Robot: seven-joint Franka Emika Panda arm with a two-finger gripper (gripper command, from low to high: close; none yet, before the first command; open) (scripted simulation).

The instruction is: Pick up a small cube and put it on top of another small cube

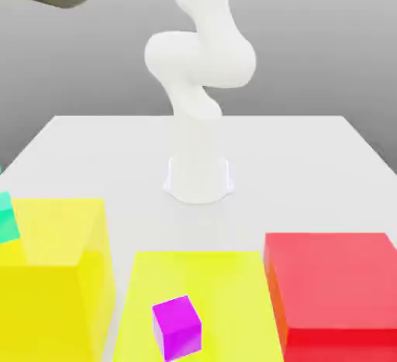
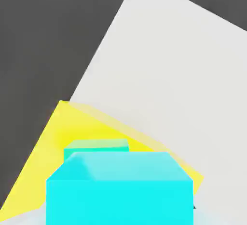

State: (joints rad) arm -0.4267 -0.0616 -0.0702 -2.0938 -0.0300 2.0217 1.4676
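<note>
The cyan cube (image 2: 120, 190) is seen in the hand view directly beneath the claw and very close to it. Whether the claw is closed on it cannot be told. The step in hand is judged to be the carrying of this cube onto the green cube (image 2: 96, 145), which is seen just beyond and below it, resting on the yellow block (image 2: 53, 161).

Taken from the exterior view's left, the green cube (image 1: 6, 221) is found at the very edge, on top of the yellow block (image 1: 54, 275). Next comes a flat yellow slab (image 1: 201, 291) bearing a magenta cube (image 1: 177, 327), with the arm (image 1: 198, 81) rising behind it from the counter (image 1: 310, 167). A red block (image 1: 333, 291) is set at the far right. The slab, the magenta cube and the red block are all well apart from the claw and are best left alone.

For the step to be done well, the cyan cube should be brought squarely over the green cube before any descent, since the two are not yet lined up. Their faces should be set parallel so that no corner overhangs. The descent should be slow and straight, and release should be given only when the faces are touching. The green cube is small and probably light, so a sideways nudge could push it off the yellow block. The claw should then be lifted straight up.
</note>
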